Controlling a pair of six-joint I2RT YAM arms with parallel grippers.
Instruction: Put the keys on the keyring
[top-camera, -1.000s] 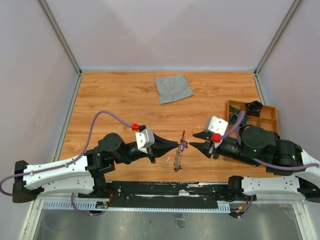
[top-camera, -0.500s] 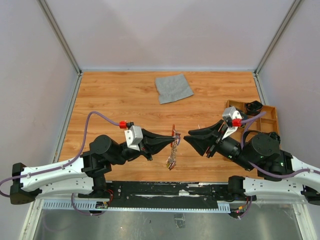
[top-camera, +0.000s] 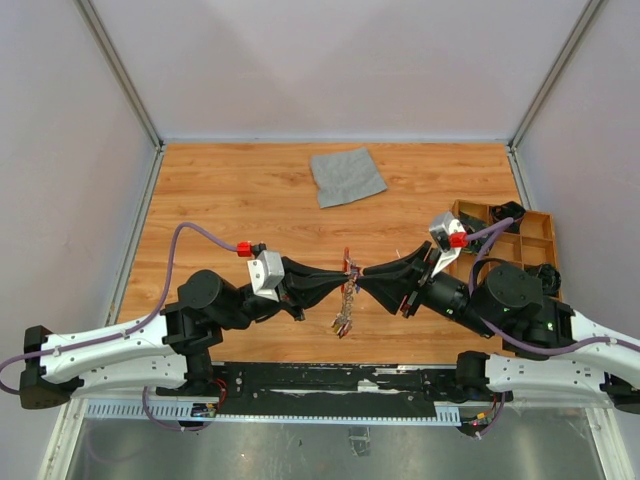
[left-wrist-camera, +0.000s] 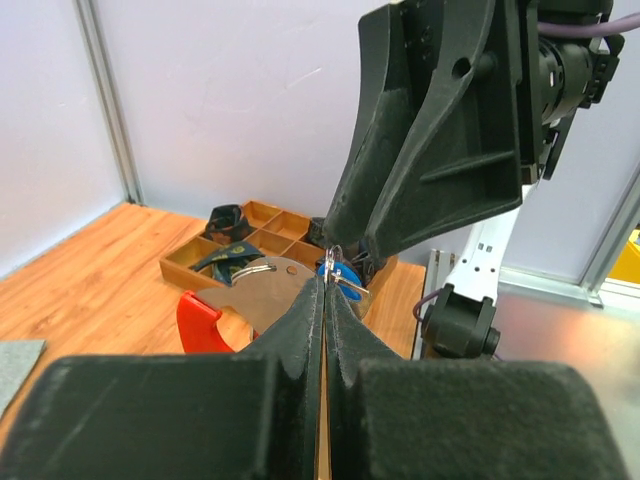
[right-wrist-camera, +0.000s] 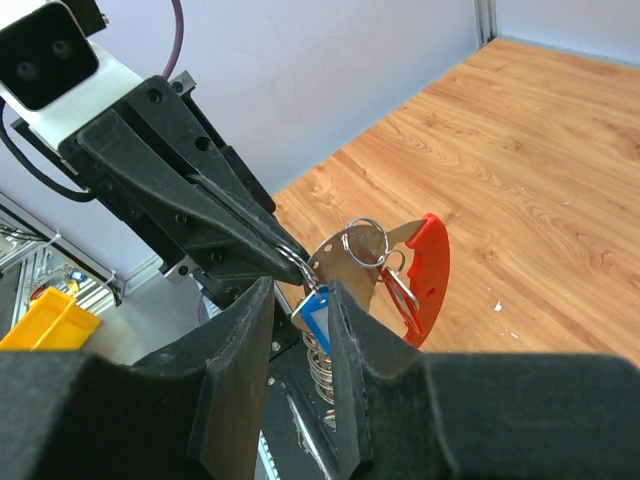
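The keyring (top-camera: 348, 262), a red curved piece on a silvery plate, hangs between the two grippers above the table, and its chain (top-camera: 341, 322) trails down. My left gripper (left-wrist-camera: 326, 276) is shut on a thin wire ring at the keyring's (left-wrist-camera: 203, 322) edge. A blue-headed key (right-wrist-camera: 313, 314) hangs on that ring, between the fingers of my right gripper (right-wrist-camera: 298, 305). Those fingers stand narrowly open around it, with a small gap on one side. A red-headed key (right-wrist-camera: 401, 291) hangs from another ring (right-wrist-camera: 362, 240) on the keyring's (right-wrist-camera: 432, 268) plate. Other keys are at the chain's lower end.
A wooden compartment tray (top-camera: 536, 222) with dark objects stands at the right, behind the right arm. A grey cloth square (top-camera: 346, 176) lies at the back centre. Purple walls enclose the wooden table.
My left gripper carried the keyring a little left and up, then held still. My right gripper swung left and closed in until its fingertips reached the keyring.
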